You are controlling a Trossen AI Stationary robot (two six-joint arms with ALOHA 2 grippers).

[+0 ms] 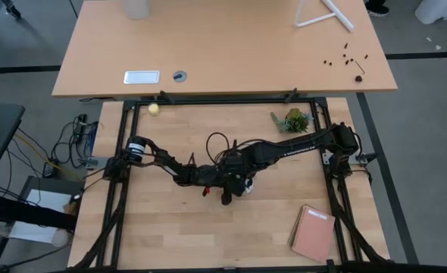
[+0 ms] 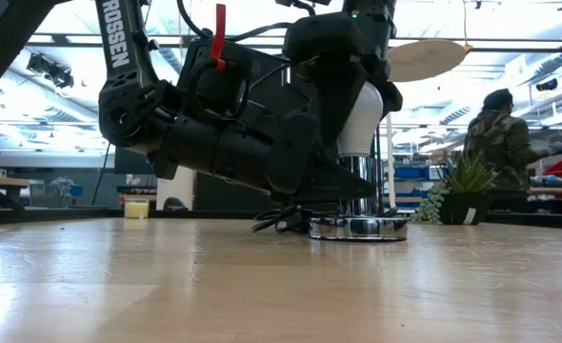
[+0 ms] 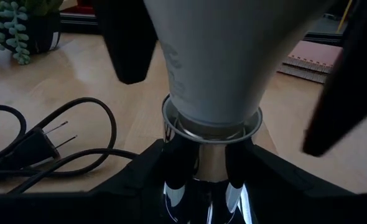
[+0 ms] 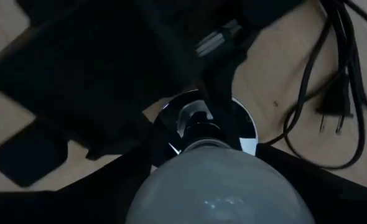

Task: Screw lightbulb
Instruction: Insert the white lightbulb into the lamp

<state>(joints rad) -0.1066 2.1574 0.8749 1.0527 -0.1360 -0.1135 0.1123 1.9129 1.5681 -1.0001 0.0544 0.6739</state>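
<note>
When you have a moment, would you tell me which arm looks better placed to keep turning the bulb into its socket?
Probably the right: its hand is open around the lightbulb from above, upright in the socket. The left hand is clamped low on the socket stem, steadying it.

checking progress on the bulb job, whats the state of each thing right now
lightbulb: upright, base seated in the socket, between the right hand's open fingers
socket: flat on the table, steadied by the left hand
right hand: open around the lightbulb from above
left hand: shut on the socket stem
power cord: unplugged, plug lying loose on the table
</note>
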